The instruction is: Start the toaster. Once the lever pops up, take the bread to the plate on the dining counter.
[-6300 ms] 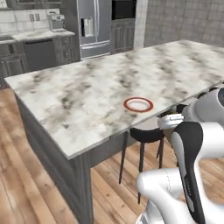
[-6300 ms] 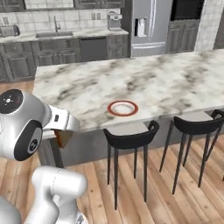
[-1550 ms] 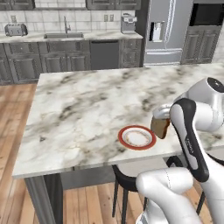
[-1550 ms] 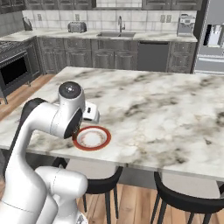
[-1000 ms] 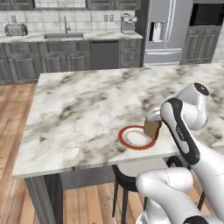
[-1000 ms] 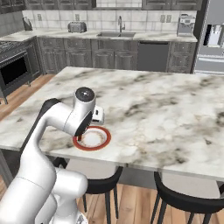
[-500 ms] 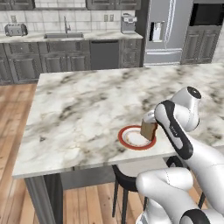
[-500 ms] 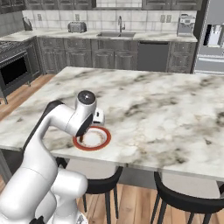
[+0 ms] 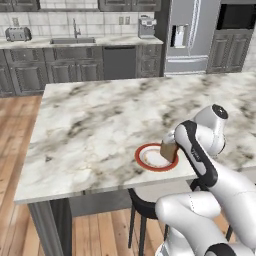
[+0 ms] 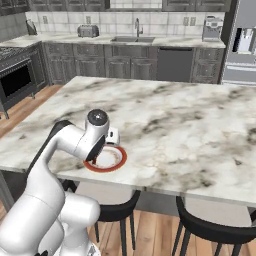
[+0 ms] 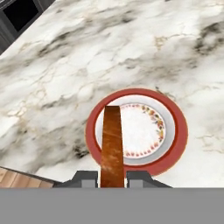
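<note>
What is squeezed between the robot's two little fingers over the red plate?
In the hand view, the bread sits edge-on between the two fingers of the gripper, which is shut on it. It hangs over the plate.

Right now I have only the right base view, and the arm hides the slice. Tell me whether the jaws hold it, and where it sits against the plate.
Observer: In the hand view the jaws are shut on the bread, which stands edge-on between them.
Operator: Give me its place over the plate.
Observer: Same view: the slice is above the plate, off-centre, covering one side of it.
Operator: Report contact.
Observer: In the left base view the bread's lower edge is level with the plate on the dining counter. I cannot tell whether it touches.
</note>
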